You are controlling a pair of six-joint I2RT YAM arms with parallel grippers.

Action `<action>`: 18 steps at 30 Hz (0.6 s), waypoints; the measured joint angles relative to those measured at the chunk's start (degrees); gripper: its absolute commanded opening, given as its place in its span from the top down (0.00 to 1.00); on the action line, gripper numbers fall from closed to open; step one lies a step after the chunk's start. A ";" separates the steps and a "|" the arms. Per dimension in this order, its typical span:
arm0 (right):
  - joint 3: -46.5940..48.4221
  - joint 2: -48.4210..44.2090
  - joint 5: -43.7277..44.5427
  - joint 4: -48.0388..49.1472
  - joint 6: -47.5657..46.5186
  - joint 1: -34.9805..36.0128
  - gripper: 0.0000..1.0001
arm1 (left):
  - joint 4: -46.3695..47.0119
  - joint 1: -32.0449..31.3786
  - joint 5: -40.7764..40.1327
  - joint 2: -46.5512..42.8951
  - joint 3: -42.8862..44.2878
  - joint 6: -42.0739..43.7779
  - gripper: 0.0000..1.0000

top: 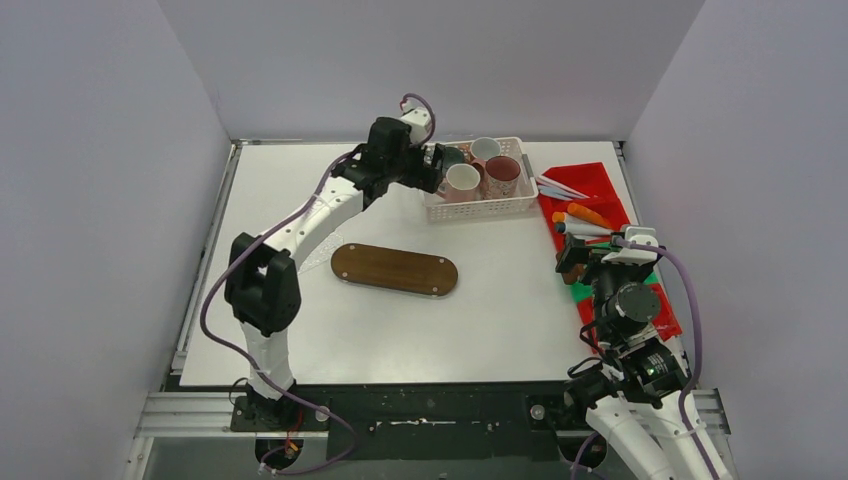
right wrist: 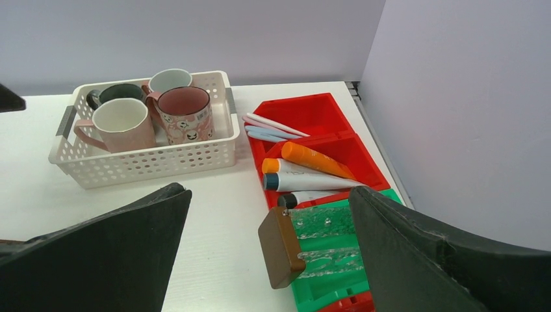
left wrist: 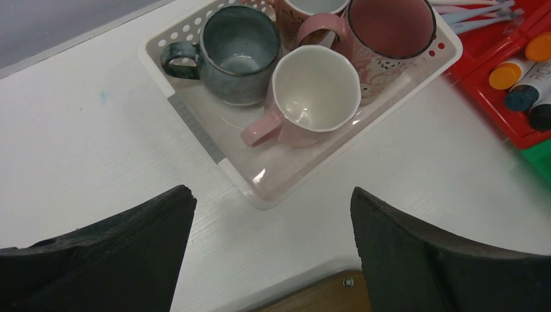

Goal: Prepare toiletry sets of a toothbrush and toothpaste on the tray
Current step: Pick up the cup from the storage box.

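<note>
Several mugs stand in a white basket (top: 478, 207): a dark green one (left wrist: 239, 52), a pinkish-white one (left wrist: 315, 94), a maroon patterned one (left wrist: 390, 32) and a white one (right wrist: 170, 79). My left gripper (left wrist: 269, 195) hovers open just short of the basket's near corner, nothing between its fingers (left wrist: 136, 240). The oval wooden tray (top: 395, 268) lies bare mid-table. Slim toothbrushes (right wrist: 273, 125) and toothpaste tubes (right wrist: 312, 170) lie in red bins (top: 590, 185) on the right. My right gripper (right wrist: 266, 192) stands open near those bins.
A brown block on clear plates (right wrist: 282, 247) sits over a green bin (right wrist: 331, 273) right in front of my right gripper. Grey walls close in the table's back and sides. The left arm (top: 300, 225) stretches across above the tray's left end.
</note>
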 measured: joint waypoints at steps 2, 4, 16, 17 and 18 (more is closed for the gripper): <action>0.00 0.11 -0.13 0.00 0.00 0.00 0.00 | -1.11 -0.31 0.04 2.73 3.67 0.09 0.16; 0.00 0.55 -0.15 0.00 0.00 0.00 0.00 | -1.92 -0.39 0.02 5.31 7.04 0.09 0.18; 0.00 2.08 -0.11 -0.31 -0.02 0.00 0.00 | -8.76 -0.37 0.11 24.68 28.39 0.15 0.32; 0.00 2.08 -0.11 -0.33 -0.02 0.00 0.00 | -9.20 -0.39 0.15 26.03 29.90 0.20 0.33; 0.00 2.08 -0.11 -0.37 -0.02 0.00 0.00 | -10.08 -0.44 0.24 27.69 31.93 0.26 0.34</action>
